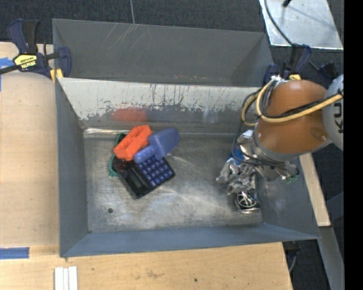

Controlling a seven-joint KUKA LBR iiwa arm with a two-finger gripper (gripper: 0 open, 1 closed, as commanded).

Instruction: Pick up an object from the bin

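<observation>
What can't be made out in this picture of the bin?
Camera view:
1. What lies under the end effector: partly hidden by the gripper's own metal fingers.
2. Small shiny thing by the bin's near right corner: too small to name.
3. Green thing at the left heap: mostly covered by the black calculator.

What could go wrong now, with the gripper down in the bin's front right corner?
1. The gripper sits low and close to the right wall and the front wall, so it could scrape them as it moves.
2. The small dark round thing under it lies near that corner and might get pushed against a wall rather than gripped. I cannot tell whether it is gripped.
</observation>
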